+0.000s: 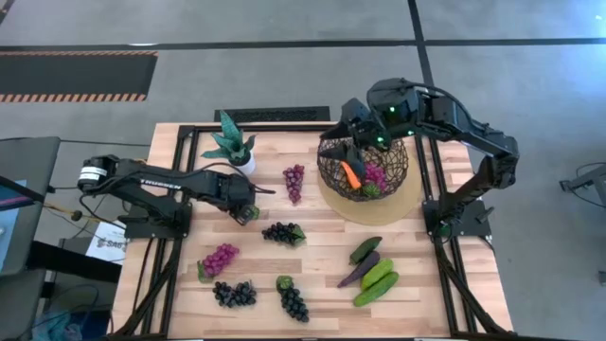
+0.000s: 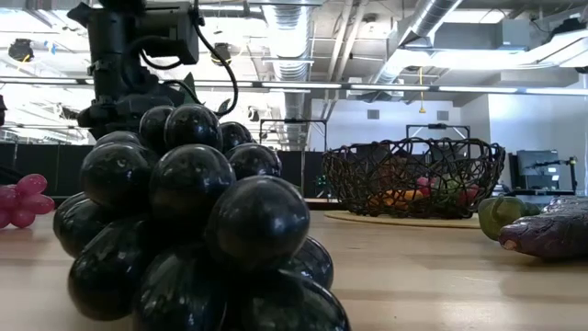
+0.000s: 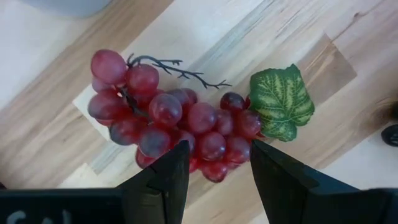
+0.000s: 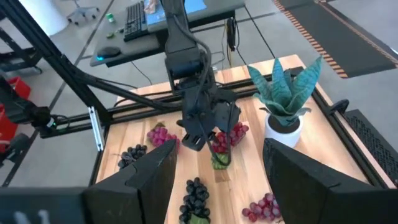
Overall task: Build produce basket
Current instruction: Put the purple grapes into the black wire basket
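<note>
Tabletop (image 1: 322, 313) carries loose produce; the basket (image 1: 333, 175) sits under the right hand (image 1: 355, 128), open, holding produce. Left hand (image 3: 217, 165), fingers spread, hangs just above a red grape bunch (image 3: 180, 121): probably light, lumpy, slippery plastic, best pinched across its middle.

Bright even light, soft foreground blur

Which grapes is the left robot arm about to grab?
Start at the potted plant on the table's far edge. The left pincer hovers open near it, over a red grape bunch. It alone lies under an arm, with a green leaf.
</note>
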`<state>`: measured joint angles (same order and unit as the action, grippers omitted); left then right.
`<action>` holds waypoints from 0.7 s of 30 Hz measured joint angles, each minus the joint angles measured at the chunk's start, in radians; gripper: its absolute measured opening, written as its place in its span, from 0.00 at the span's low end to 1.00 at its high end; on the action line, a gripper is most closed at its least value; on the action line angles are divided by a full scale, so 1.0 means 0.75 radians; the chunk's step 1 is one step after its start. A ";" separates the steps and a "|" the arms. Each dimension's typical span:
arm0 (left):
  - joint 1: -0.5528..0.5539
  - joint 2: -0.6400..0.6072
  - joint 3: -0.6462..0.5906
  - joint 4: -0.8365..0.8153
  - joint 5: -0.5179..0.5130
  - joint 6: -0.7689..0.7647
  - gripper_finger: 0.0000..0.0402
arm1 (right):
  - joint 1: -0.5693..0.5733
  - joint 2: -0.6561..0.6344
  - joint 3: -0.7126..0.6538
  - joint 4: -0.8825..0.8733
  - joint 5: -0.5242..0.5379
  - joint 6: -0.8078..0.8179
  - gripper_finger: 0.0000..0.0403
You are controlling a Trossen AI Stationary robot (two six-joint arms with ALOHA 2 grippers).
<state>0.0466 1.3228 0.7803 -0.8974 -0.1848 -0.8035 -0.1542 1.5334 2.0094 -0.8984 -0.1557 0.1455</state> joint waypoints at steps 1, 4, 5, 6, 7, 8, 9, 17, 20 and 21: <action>0.006 0.000 0.000 -0.001 -0.004 0.015 0.39 | 0.003 -0.003 0.000 -0.001 0.002 0.000 0.64; 0.017 0.000 0.000 -0.003 -0.005 0.063 0.39 | 0.005 -0.014 0.000 0.006 0.026 0.001 0.64; 0.017 0.000 0.000 -0.005 -0.006 0.078 0.39 | 0.004 -0.019 0.000 0.000 0.031 0.001 0.64; 0.016 0.000 0.000 -0.015 -0.005 0.094 0.39 | 0.003 -0.021 0.000 0.000 0.036 0.001 0.64; 0.016 0.000 0.000 -0.028 -0.005 0.113 0.39 | 0.002 -0.022 0.000 0.006 0.038 0.003 0.64; 0.016 0.000 0.000 -0.043 -0.004 0.123 0.39 | 0.002 -0.024 0.001 0.005 0.038 0.004 0.64; 0.016 0.000 0.000 -0.064 -0.005 0.130 0.39 | 0.002 -0.024 0.001 0.002 0.039 0.004 0.64; 0.016 0.003 0.000 -0.074 -0.017 0.206 0.39 | 0.002 -0.024 0.001 0.002 0.039 0.005 0.64; 0.016 0.013 0.001 -0.038 -0.018 0.240 0.39 | 0.002 -0.024 0.001 0.003 0.039 0.005 0.64; 0.016 0.026 0.002 -0.023 -0.019 0.252 0.39 | 0.002 -0.024 0.001 0.003 0.039 0.005 0.64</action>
<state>0.0589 1.3424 0.7815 -0.9147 -0.1988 -0.6142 -0.1528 1.5154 2.0098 -0.8965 -0.1261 0.1490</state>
